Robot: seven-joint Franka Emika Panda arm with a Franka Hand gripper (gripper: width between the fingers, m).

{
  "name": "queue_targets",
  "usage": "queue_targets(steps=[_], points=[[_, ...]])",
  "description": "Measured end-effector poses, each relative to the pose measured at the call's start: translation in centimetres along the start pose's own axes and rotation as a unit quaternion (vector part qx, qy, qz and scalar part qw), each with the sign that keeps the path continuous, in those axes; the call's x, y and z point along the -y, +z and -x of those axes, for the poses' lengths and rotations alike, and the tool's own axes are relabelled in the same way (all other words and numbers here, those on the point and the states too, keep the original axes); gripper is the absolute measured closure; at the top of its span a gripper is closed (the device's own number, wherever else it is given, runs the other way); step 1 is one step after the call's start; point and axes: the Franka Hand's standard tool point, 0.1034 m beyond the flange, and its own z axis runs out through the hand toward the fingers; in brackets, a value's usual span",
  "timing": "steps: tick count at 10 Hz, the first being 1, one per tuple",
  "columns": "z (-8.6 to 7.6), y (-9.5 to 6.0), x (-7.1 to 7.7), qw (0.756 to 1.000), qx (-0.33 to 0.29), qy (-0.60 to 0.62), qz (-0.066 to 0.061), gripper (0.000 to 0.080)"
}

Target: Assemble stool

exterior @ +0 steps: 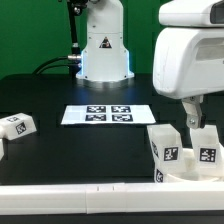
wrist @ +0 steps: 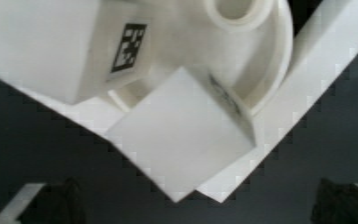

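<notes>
The stool's parts cluster at the front of the exterior view's right: two chunky white legs with square tags [exterior: 166,148] [exterior: 205,151] stand on the round seat [exterior: 186,171]. A third leg [exterior: 15,127] lies alone at the exterior view's left. My gripper [exterior: 193,118] hangs just above the cluster, behind the right-hand upright leg. In the wrist view the gripper [wrist: 194,205] is open and empty. Its dark fingertips [wrist: 43,202] stand wide apart, with bare dark table between them. A tagged leg [wrist: 131,45], the seat's curved rim [wrist: 247,35] and a white pointed corner [wrist: 185,140] fill that view.
The marker board [exterior: 107,114] lies flat at the table's middle. The robot base [exterior: 103,45] stands behind it. A white rail [exterior: 70,190] runs along the table's front edge. The arm's white body [exterior: 190,50] looms over the exterior view's right.
</notes>
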Motion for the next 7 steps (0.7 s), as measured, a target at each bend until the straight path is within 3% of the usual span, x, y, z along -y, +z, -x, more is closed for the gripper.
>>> queue_targets(steps=[4,7], points=[[-0.2,1.2,0.0,0.985,0.007,-0.171,0.023,0.0151],[0.6,2.7,0.2,0.977,0.020,-0.209,0.023,0.0151]])
